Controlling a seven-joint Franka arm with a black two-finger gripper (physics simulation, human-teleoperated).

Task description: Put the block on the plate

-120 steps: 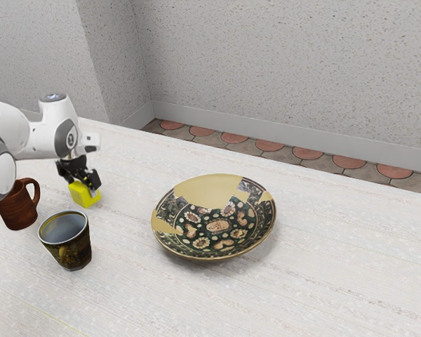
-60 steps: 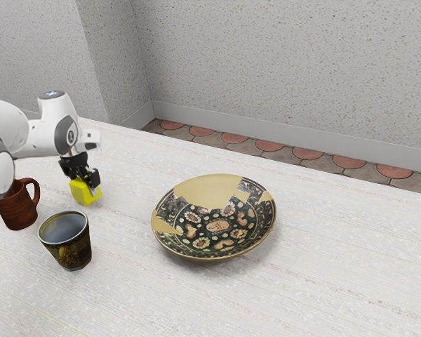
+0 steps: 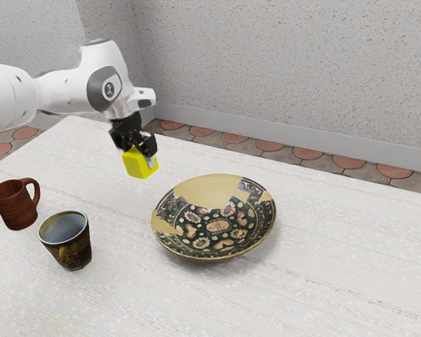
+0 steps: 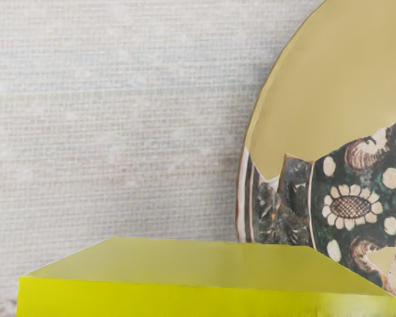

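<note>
We have the yellow block clenched between our fingers, off the desk. Block is up in the air on the exterior view's left of the patterned plate, apart from it. Plate sits flat, face up. Dark cup and brown mug stand upright, cup nearer the plate.

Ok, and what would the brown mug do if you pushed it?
The brown mug stands upright, so a gentle push would probably slide it. A shove up high might tip it, as it looks fairly tall. If it fell over, the handle sticking out would likely stop it rolling far.
</note>
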